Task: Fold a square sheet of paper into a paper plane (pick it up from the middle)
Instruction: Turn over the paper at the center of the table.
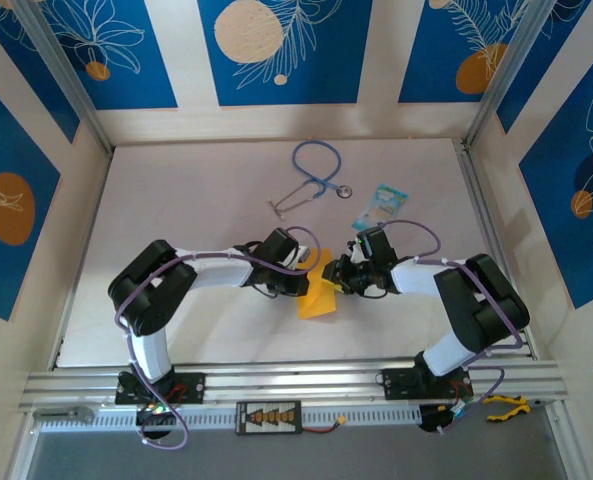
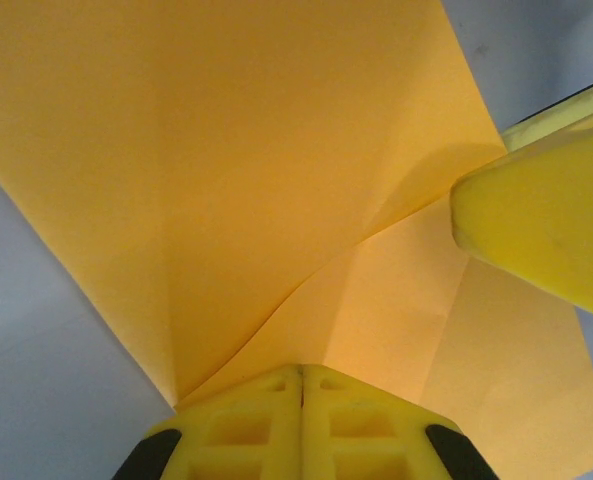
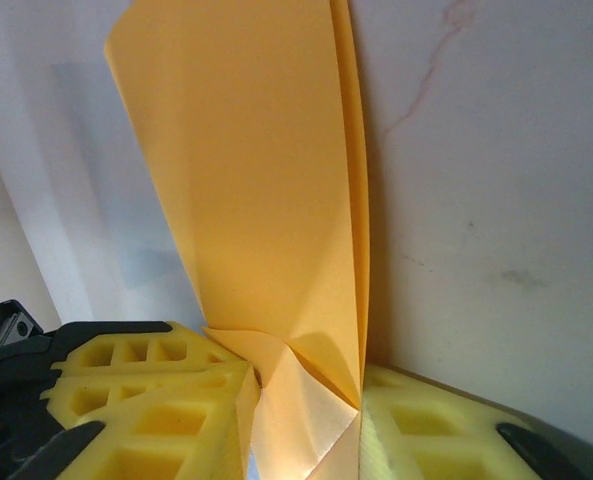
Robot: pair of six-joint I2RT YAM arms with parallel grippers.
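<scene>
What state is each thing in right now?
paper sheet, partly folded, between both pincers.
left pincer, shut on the paper sheet.
right pincer, jaws around a fold; clamped or not, unclear.
stethoscope, lying loose, apart from both arms.
light-blue packet, lying flat, untouched.

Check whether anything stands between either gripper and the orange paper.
Nothing visible does. The left gripper is shut on the paper. The right gripper has a finger on each side of a fold, though a firm pinch is unclear. The stethoscope and blue packet lie farther back, apart from it.
</scene>
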